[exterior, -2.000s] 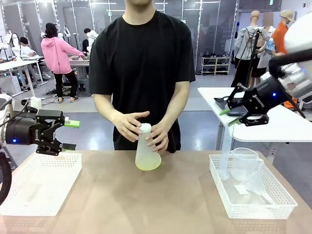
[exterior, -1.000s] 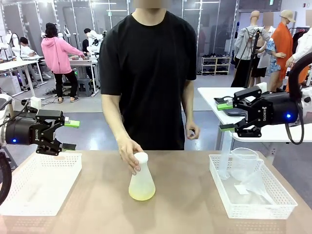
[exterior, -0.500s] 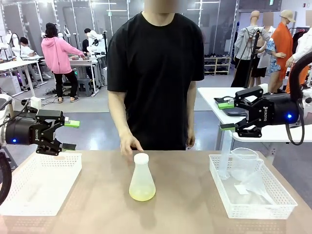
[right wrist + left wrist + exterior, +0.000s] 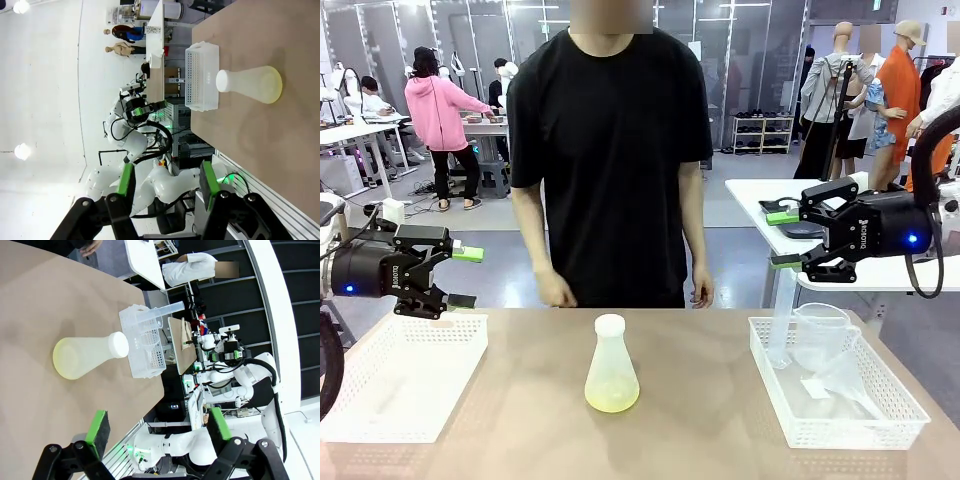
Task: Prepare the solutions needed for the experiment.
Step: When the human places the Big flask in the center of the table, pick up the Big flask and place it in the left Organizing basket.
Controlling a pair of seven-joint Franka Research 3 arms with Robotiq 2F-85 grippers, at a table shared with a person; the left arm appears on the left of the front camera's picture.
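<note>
Left tool [image 4: 465, 277] hangs at the middle left of the front view, above the far rim of a white mesh basket [image 4: 440, 318], its green-padded fingers spread wide with nothing between them. The left wrist view looks along those fingers, spread at the bottom edge of the frame, and shows the flask lying sideways in the picture at centre left with its white mouth turned toward a second basket beyond it. At the centre of the front view the person stands behind the table [image 4: 700, 430], both hands [image 4: 557, 290] hanging at the far edge, apart from the glassware. Nearer the camera, the flask [image 4: 611, 370] stands upright on the table by itself, well apart from both baskets. It is whitish and translucent, and the solution [image 4: 611, 399] shows as a shallow pale yellow layer at its base. In the right wrist view the same yellow layer shows at the flask's wide end in the upper right of the frame, with the empty-looking basket beyond it and the other arm farther off. At the lower right of the front view the second basket [image 4: 840, 440] holds a tall graduated cylinder [image 4: 782, 310] and a clear beaker [image 4: 820, 335] side by side. Above it, at the middle right, the right tool [image 4: 780, 238] points toward the centre, its fingers parted and holding nothing, as its own wrist view also shows.
</note>
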